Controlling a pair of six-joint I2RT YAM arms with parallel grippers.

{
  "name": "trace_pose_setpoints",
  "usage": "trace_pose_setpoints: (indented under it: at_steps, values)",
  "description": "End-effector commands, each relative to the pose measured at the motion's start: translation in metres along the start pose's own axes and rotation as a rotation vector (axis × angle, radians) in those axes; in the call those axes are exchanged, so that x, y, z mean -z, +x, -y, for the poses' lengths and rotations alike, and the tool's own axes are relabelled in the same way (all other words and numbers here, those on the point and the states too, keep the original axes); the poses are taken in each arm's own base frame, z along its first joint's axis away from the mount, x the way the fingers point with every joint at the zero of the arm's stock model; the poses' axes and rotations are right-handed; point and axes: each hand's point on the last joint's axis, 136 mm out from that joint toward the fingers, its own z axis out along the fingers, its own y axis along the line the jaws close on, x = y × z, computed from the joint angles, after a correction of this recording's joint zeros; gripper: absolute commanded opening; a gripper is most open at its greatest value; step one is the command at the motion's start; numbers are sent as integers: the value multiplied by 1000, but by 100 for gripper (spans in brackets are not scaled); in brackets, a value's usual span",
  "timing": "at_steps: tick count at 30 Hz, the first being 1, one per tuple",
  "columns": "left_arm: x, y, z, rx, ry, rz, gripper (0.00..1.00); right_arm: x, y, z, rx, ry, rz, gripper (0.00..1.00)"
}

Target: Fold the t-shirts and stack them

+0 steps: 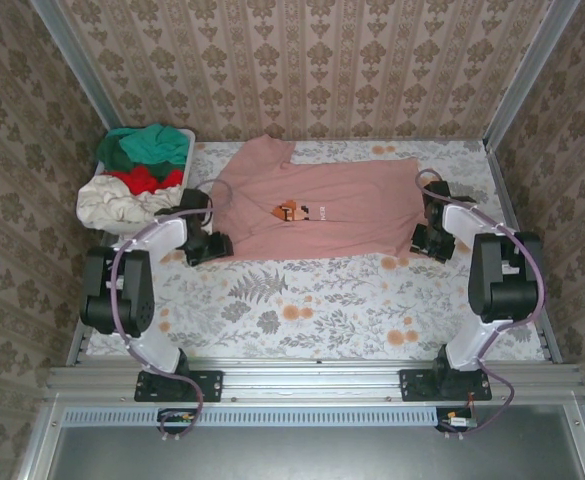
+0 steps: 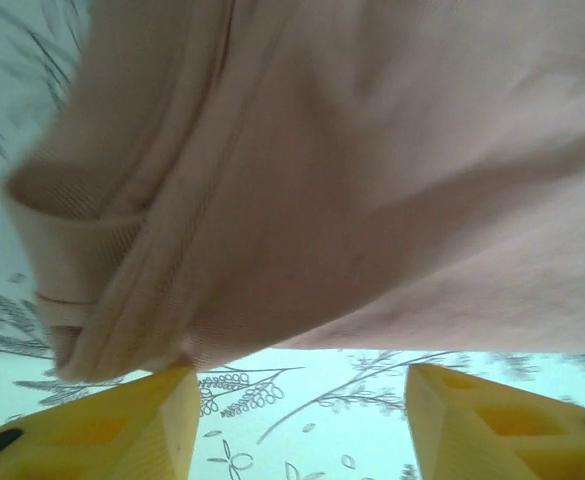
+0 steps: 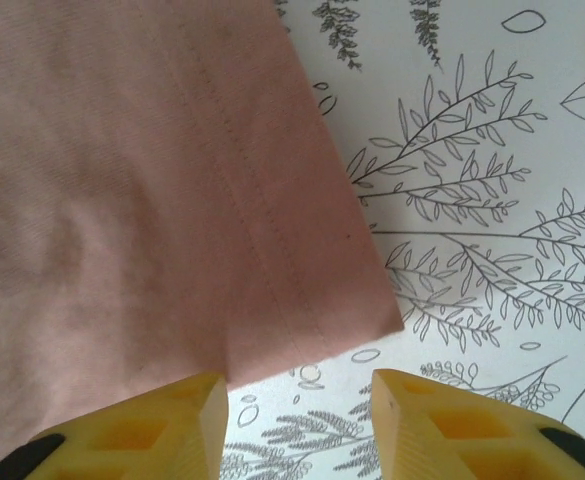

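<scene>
A dusty-pink t-shirt (image 1: 322,205) with a small pixel print lies spread flat across the far half of the table. My left gripper (image 1: 212,245) sits at its near left corner. In the left wrist view the left gripper (image 2: 302,375) is open, and the shirt's rumpled folded edge (image 2: 302,180) lies just ahead of the yellow fingers (image 2: 162,420), with nothing between them. My right gripper (image 1: 424,240) is at the shirt's near right corner. The right wrist view shows the right gripper (image 3: 297,378) open, with the stitched hem corner (image 3: 302,280) flat on the table just beyond the tips.
A white basket (image 1: 186,137) at the far left holds teal (image 1: 147,147), red (image 1: 137,180) and cream (image 1: 112,205) t-shirts. The floral tablecloth (image 1: 302,300) is bare in the near half. Patterned walls close in the back and both sides.
</scene>
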Motion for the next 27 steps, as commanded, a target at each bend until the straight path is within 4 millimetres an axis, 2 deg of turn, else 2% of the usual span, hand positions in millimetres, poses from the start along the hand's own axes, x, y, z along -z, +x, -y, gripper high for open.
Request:
trace_pose_setpoints:
  at_steps: [1, 3, 6, 13, 17, 20, 22, 24, 27]
  values:
    - [-7, -19, 3, 28, 50, 47, 55, -10, -4, 2, -3, 10, -25, 39]
    - [-8, -21, 0, 35, 50, 45, 50, -12, -3, 4, -5, 5, -27, 38]
    - [-7, -25, -3, 40, 56, 52, 38, -13, -4, 7, -16, -9, -31, 30]
    - [-9, -29, -7, 57, 86, 52, 0, -11, -3, 14, -35, -32, -35, 6]
    - [-1, -28, -6, 65, 95, 73, 0, 9, -1, 17, -38, -40, -14, 0]
    - [19, -24, -17, 100, 67, 115, 0, 22, 6, 27, -44, -11, 5, 1]
    - [33, -19, -29, 142, 52, 156, 0, 20, 13, 43, -50, 65, -1, 4]
    - [38, -11, -40, 170, 28, 169, 0, 9, 16, 55, -62, 120, -20, 4]
    - [37, 2, -50, 193, -7, 149, 0, -7, 25, 57, -56, 141, -77, 4]
